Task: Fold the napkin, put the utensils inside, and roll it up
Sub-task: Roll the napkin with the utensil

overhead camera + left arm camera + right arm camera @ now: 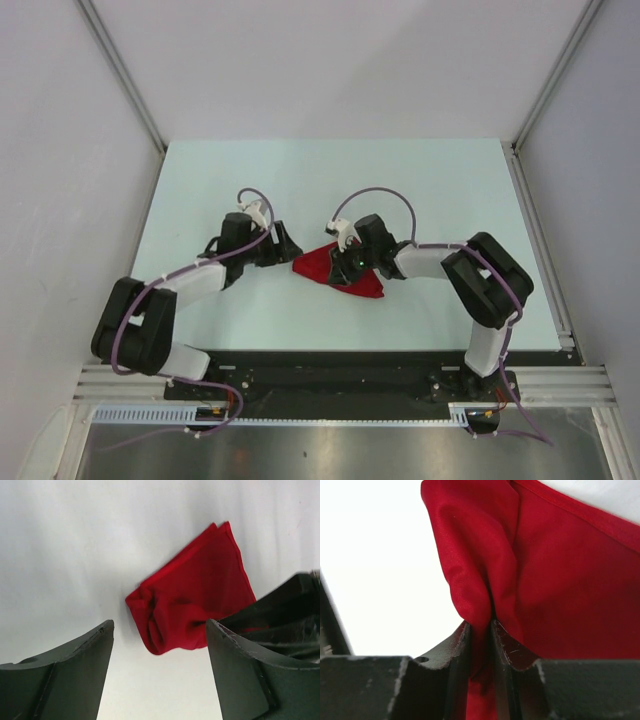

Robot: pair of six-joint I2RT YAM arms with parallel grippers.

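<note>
The red napkin [340, 270] lies folded and bunched on the pale table between the two arms. My right gripper [345, 258] is shut on a pinched fold of the napkin [470, 580]; its jaws clamp the cloth [481, 625]. My left gripper [288, 247] is open and empty just left of the napkin's left corner; in the left wrist view the napkin [195, 595] lies beyond the gripper [159, 630], with nothing between its fingers. The orange knife-like utensil is not in view.
The pale green table top [250, 180] is bordered by white walls on three sides. A metal rail [350, 385] runs along the near edge by the arm bases. The right arm's body [285, 615] shows at the right of the left wrist view.
</note>
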